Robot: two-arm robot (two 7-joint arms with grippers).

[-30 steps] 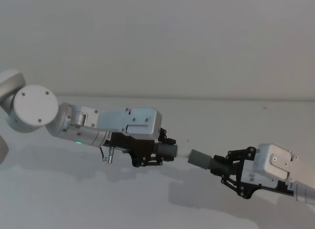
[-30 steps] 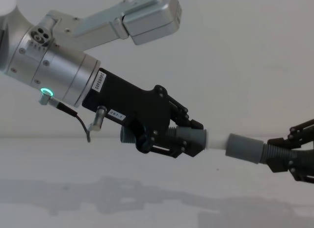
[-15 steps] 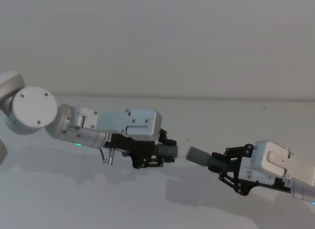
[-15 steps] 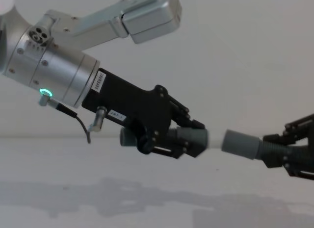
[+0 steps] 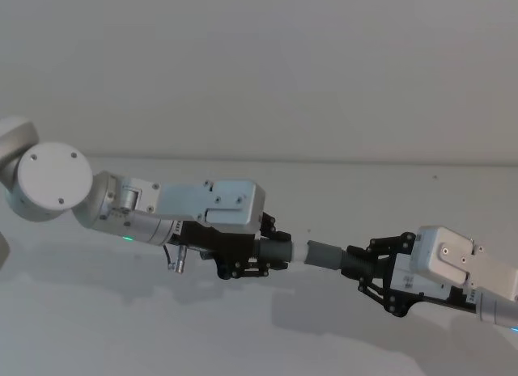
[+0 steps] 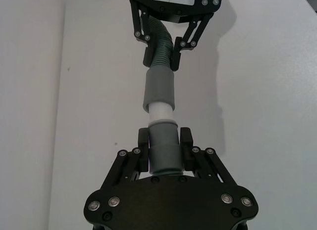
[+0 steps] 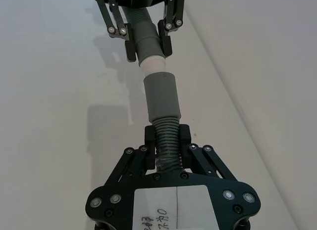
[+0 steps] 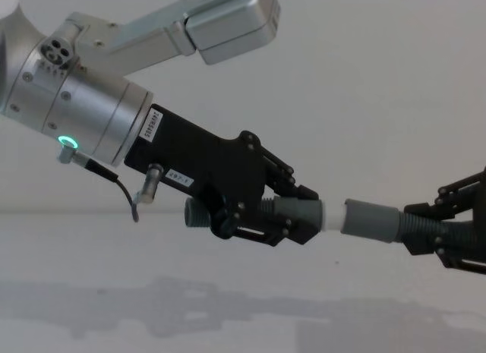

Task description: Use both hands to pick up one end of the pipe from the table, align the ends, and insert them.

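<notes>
Both pipe pieces are held in the air above the white table (image 5: 121,327). My left gripper (image 5: 257,255) (image 8: 285,216) (image 6: 164,141) is shut on the grey cuff (image 6: 163,151) of one piece, whose white spigot tip (image 6: 161,111) (image 8: 332,216) points right. My right gripper (image 5: 368,267) (image 7: 167,141) is shut on the ribbed hose (image 7: 167,136) of the other piece. Its open grey socket cuff (image 5: 324,255) (image 8: 370,219) (image 7: 161,94) lines up with the white tip and sits at it. Whether the tip has entered, I cannot tell.
A plain pale wall (image 5: 259,69) rises behind the table's far edge. The silver left wrist with its green glowing ring (image 8: 68,144) fills the chest view's left side. Shadows of both arms lie on the table below them.
My right gripper has moved left and levelled its socket cuff, closing the gap to the white tip. The left gripper has stayed almost still.
</notes>
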